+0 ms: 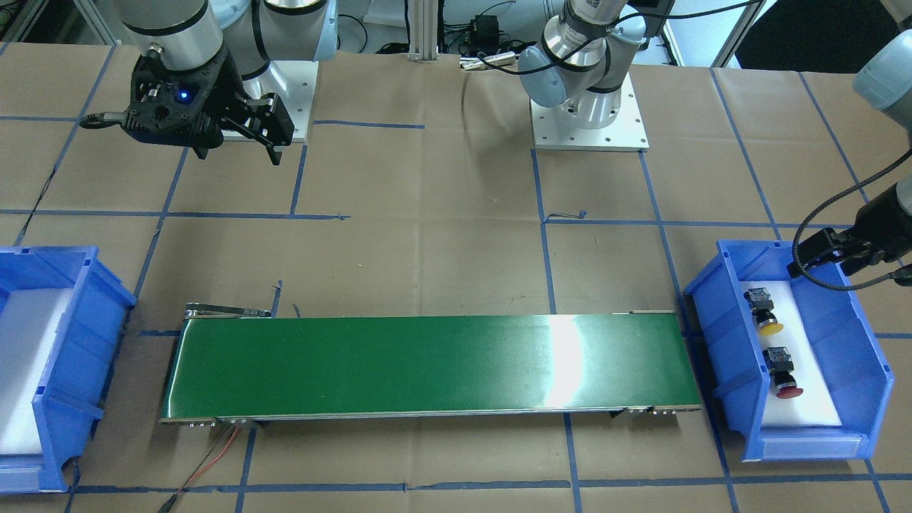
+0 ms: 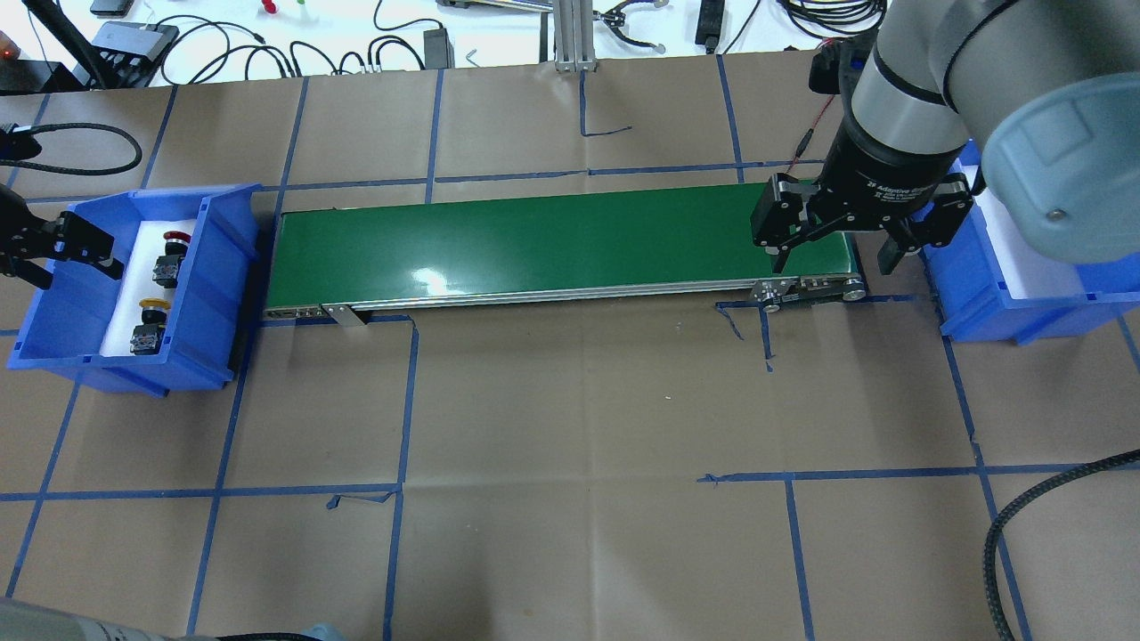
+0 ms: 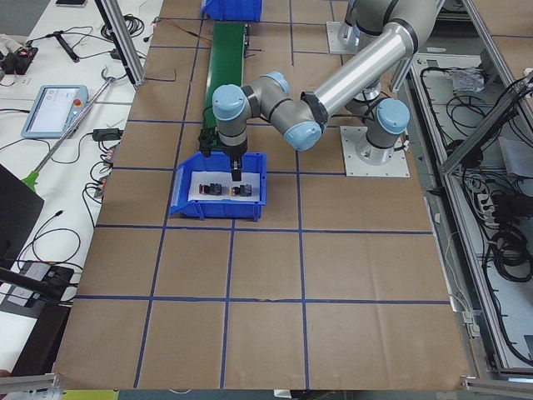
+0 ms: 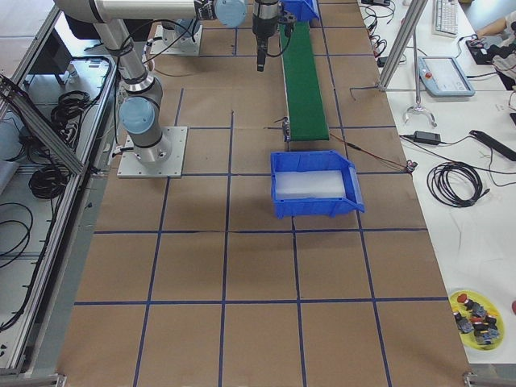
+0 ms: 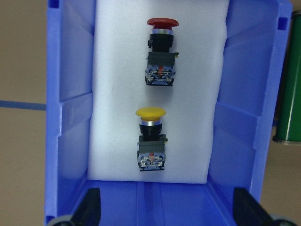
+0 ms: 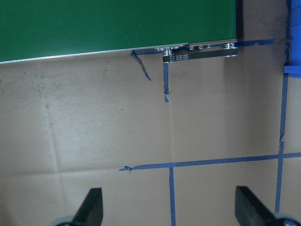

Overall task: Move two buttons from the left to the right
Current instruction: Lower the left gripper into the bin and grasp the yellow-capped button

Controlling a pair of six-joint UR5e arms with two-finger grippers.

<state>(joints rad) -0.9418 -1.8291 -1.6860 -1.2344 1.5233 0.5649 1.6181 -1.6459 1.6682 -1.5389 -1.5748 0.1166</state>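
Two buttons lie on white foam in the blue bin point(image 2: 223, 267) on my left side. The red-capped button point(image 5: 160, 47) is the farther one in the left wrist view, and the yellow-capped button point(image 5: 151, 136) lies nearer the fingers. Both also show from the front, yellow button point(image 1: 768, 320) and red button point(image 1: 784, 381). My left gripper point(image 2: 55, 249) hovers open over that bin's outer end, its fingers point(image 5: 91, 207) spread with nothing between them. Beside the right end of the conveyor my right gripper point(image 2: 834, 258) hangs open and empty, above bare paper in its wrist view point(image 6: 169, 212).
A green conveyor belt point(image 2: 552, 240) runs between the two bins. The right blue bin point(image 2: 980, 303) holds only a white foam pad. Brown paper with blue tape lines covers the table. Cables and tools lie along the far edge point(image 2: 267, 53).
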